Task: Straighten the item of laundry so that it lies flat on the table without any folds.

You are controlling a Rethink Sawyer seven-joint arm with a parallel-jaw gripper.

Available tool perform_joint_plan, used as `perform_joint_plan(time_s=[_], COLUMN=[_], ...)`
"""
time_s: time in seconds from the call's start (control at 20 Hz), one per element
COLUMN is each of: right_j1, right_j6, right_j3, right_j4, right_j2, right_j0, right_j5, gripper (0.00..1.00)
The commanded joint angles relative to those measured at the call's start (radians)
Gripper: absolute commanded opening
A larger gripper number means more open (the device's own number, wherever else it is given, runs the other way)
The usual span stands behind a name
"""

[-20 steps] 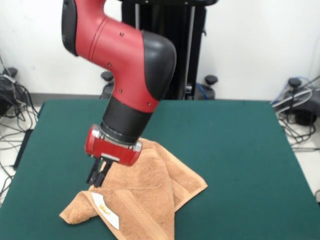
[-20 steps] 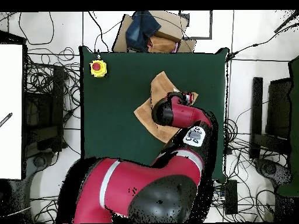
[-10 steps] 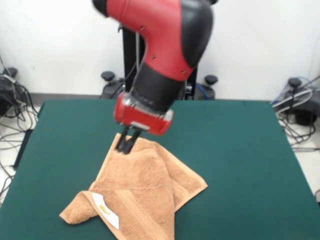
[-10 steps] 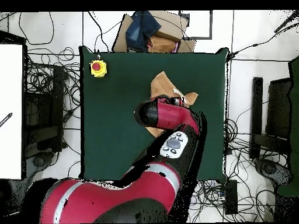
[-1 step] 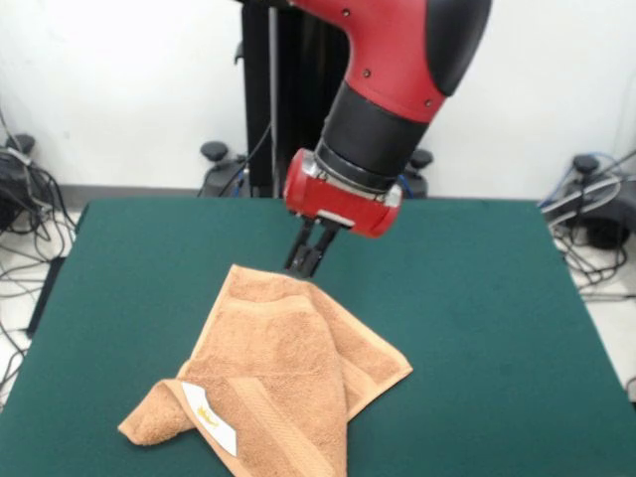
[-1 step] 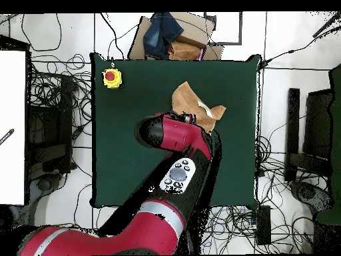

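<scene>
Small tan-orange terry hand towel (image 5: 283, 373) lies crumpled on the large dark green felt-topped table (image 5: 477, 328), w/ several folds: one corner doubled over toward the table's front edge, showing a woven border band and a small white rectangular label (image 5: 211, 417). In front view the towel sits left of centre, reaching down to the front edge; its far corner points toward table centre. In overhead view the towel (image 6: 194, 107) is slightly up and right of the table's centre, partly hidden by the arm.

Red and black arm's gripper (image 5: 307, 260) is tilted, black fingers (image 5: 298, 253) pressed close together w/ tips well above the towel's far corner; they pinch no cloth.

Yellow box w/ red round button (image 6: 112, 78) sits near the table's top-left corner in overhead view, well apart from the towel.
</scene>
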Motion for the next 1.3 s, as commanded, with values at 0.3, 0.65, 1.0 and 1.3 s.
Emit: perform_joint_plan(time_s=[0.3,0.65,1.0,1.3], right_j1=[0.085,0.176,0.253,0.265], right_j6=[0.311,0.346,0.336,0.319], right_j3=[0.154,0.141,0.127,0.096], right_j4=[0.049,0.135,0.249,0.352], right_j2=[0.102,0.054,0.025,-0.043], right_j0=[-0.049,0.012,0.072,0.160], right_j5=[-0.202,-0.288,-0.320,-0.198], gripper=[0.00,0.00,0.00,0.00])
